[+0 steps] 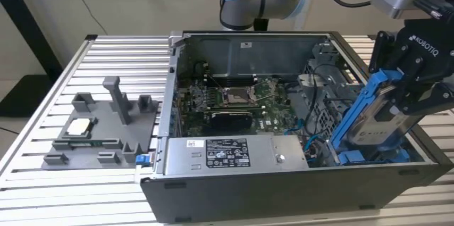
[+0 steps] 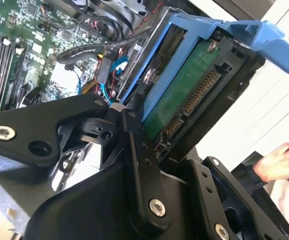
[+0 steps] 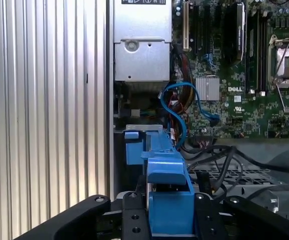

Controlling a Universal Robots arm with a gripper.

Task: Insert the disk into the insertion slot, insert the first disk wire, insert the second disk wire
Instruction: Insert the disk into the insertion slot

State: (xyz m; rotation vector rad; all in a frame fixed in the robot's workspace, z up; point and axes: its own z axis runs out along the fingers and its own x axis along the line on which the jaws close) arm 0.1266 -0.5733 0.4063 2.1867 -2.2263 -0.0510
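Pincer (image 1: 405, 94): closed on the disk, one finger (image 2: 134, 145) on each flat face, gripping its upper half
Disk (image 1: 377, 122): tilted steeply in its blue carrier; lower end down inside the case, upper end raised above the case rim; in the second wrist view its green circuit board and connector face the camera
Slot (image 1: 397, 152): grey bay in the case corner at the exterior view's right; the disk's lower end sits at its mouth, not seated flat
Case (image 1: 234, 199): open on the bench (image 1: 114, 56), motherboard (image 1: 234, 98) exposed
Power supply (image 1: 227, 154): along the near wall, just beside the slot
Blue cable (image 3: 184, 105): loops loosely between power supply and motherboard
Grey fixture (image 1: 99, 130): on the bench, apart from the case
Hand (image 2: 284, 160): beyond the case in the second wrist view
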